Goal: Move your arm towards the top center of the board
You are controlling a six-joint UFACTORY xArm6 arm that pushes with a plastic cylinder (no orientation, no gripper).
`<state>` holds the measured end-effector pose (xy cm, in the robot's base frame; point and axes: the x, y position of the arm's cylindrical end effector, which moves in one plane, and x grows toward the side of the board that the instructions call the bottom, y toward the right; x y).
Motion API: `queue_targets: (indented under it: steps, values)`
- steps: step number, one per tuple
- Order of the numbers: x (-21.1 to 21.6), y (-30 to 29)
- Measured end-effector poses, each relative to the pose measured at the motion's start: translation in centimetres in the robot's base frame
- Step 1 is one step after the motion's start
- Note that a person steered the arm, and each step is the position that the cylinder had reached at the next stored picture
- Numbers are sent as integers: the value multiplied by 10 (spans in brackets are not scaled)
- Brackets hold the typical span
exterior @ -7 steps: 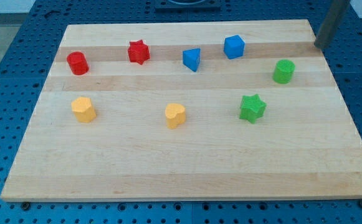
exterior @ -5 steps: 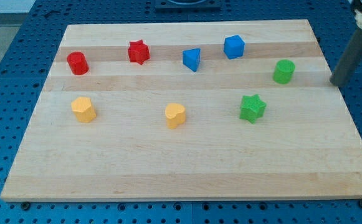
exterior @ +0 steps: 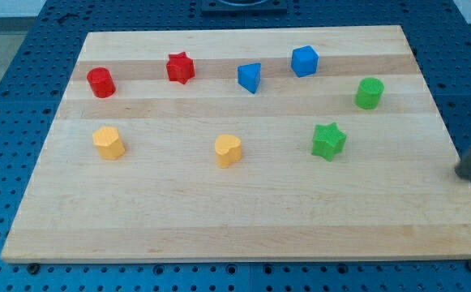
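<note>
While your tip (exterior: 464, 175) sits at the view's right edge, just off the right side of the wooden board (exterior: 243, 219) and over the blue perforated desk (exterior: 24, 89), the goal region, the board's top centre, lies well apart from it, up and to the view's left, between the blue wedge-shaped block (exterior: 250, 77) and the board's upper edge. No jaws exist on this tool: it is a plain dark rod, holding nothing and touching no block. To do the step well, you should sweep in over the board's upper right, and three blocks call for care on that line: the green cylinder (exterior: 369, 92), the nearest one, the green star (exterior: 328, 140) lower down, and the blue cube (exterior: 305, 61) close to the goal. Passing above the green cylinder and above the blue cube, along the top margin, looks the safest course. Red star (exterior: 181, 67), red cylinder (exterior: 100, 82), yellow heart-like block (exterior: 228, 151) and yellow block (exterior: 108, 142) of unclear shape lie clear of any such path.
</note>
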<state>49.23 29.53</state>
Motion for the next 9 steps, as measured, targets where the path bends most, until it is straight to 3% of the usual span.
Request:
queue_targets:
  steps: [3, 4, 5, 6, 9]
  values:
    - [-260, 2]
    - [-268, 2]
    - [-283, -70]
    - [-300, -162]
    - [-290, -447]
